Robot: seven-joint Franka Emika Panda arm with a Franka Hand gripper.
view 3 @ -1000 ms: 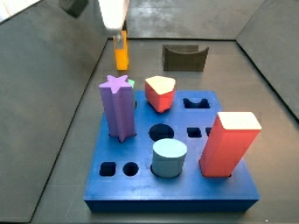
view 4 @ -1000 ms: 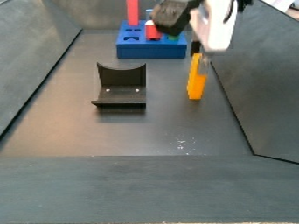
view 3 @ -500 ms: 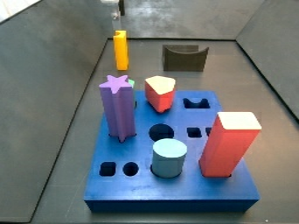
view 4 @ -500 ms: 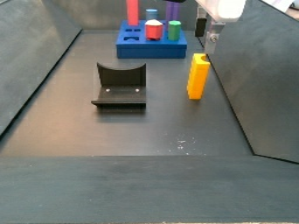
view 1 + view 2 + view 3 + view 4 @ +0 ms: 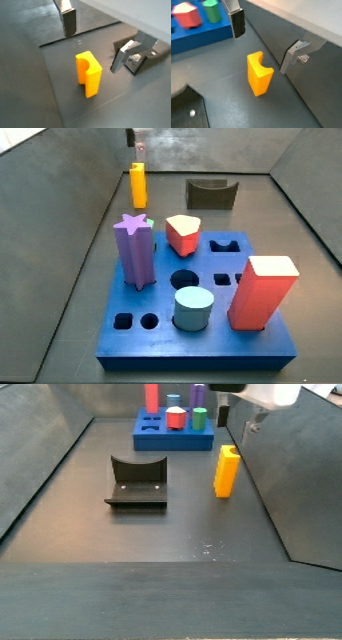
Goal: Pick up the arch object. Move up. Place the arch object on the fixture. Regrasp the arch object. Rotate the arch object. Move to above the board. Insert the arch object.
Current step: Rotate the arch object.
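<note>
The arch object (image 5: 138, 185) is a small yellow-orange block standing upright on the dark floor, near the wall (image 5: 227, 472). Its curved notch faces sideways in both wrist views (image 5: 88, 75) (image 5: 258, 75). My gripper (image 5: 99, 40) (image 5: 266, 40) hangs open above it, fingers (image 5: 69, 20) spread wide on either side and touching nothing. In a side view only the gripper's lower end (image 5: 134, 138) shows at the frame's upper edge; in the other it sits high above the block (image 5: 238, 419). The fixture (image 5: 210, 194) (image 5: 136, 481) stands empty. The blue board (image 5: 147, 343) (image 5: 171, 436) lies apart.
The board carries a purple star peg (image 5: 132, 248), a red peg with a pale top (image 5: 183, 234), a light-blue cylinder (image 5: 194, 308) and a tall red block (image 5: 265, 291). Sloping grey walls enclose the floor; the arch object stands close to one.
The gripper, which stood around the arch object's top a second ago, has risen straight up and away. The arch object stays standing where it was.
</note>
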